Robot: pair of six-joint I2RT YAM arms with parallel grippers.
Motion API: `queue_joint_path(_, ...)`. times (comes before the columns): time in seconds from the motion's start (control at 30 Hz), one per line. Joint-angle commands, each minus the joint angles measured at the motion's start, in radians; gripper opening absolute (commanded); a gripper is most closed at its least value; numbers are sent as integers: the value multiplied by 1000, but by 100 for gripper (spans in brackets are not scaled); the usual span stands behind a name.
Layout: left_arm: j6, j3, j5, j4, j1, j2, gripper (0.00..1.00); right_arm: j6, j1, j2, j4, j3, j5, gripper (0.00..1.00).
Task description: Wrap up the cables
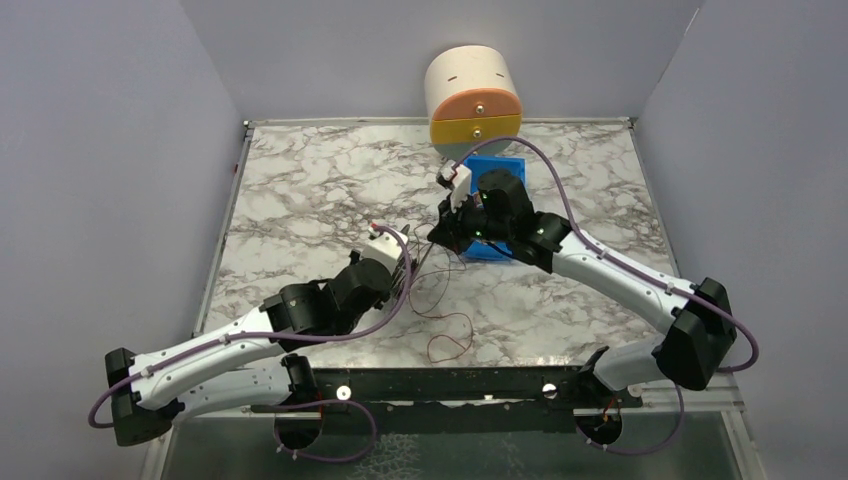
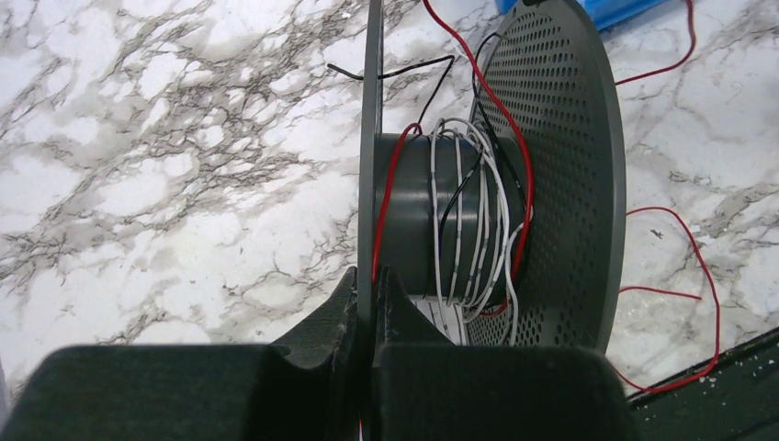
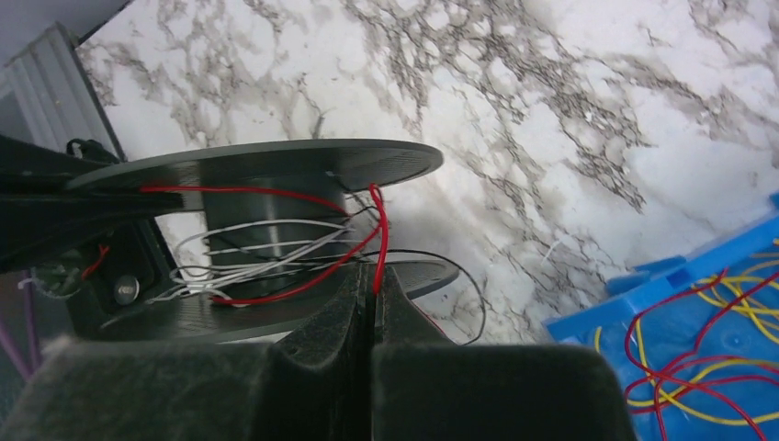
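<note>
Grey cable spool (image 2: 441,220) directly ahead of the left jaws, over the marble worktop (image 2: 138,184): the left jaws grip its flange rim; the right jaws pinch the red wire (image 3: 378,230) running off its hub.

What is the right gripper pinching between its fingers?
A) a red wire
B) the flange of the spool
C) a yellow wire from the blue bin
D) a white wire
A: in the right wrist view, the red wire comes off the gray spool and runs down into the shut right gripper.
</note>
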Motion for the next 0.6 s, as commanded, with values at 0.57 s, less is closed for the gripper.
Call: queue_joint_path(0.57,113,210,293,-27,-8,-152,0,148,-171,-21,264,-321,10,1)
